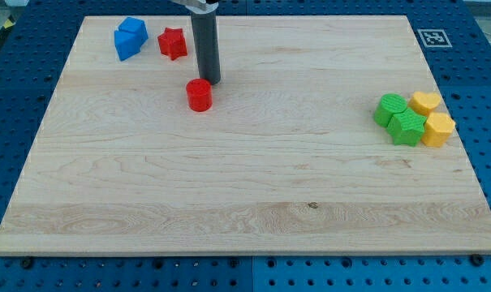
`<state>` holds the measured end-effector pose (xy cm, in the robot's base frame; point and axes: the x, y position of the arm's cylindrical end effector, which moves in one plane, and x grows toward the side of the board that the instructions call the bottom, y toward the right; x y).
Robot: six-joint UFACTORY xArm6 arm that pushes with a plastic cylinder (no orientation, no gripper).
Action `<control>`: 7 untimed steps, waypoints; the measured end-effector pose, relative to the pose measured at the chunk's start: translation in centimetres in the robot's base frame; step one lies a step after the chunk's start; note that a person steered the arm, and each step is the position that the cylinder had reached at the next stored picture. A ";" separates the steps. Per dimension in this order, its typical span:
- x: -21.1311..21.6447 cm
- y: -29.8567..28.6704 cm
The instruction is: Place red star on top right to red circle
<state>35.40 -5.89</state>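
Observation:
The red star [173, 43] lies near the board's top left. The red circle [200, 95] sits below and to the right of it. My tip [209, 82] stands just above and right of the red circle, close to it, and to the lower right of the red star.
Two blue blocks [130, 37] sit together left of the red star. At the right edge a cluster holds a green circle [389, 108], a green star [407, 127], a yellow heart [425, 102] and a yellow hexagon [438, 129]. The wooden board [245, 186] rests on a blue perforated table.

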 end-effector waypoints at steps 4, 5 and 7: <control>-11.9 -2.6; -15.8 -2.6; -16.1 -4.2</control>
<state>19.29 -10.14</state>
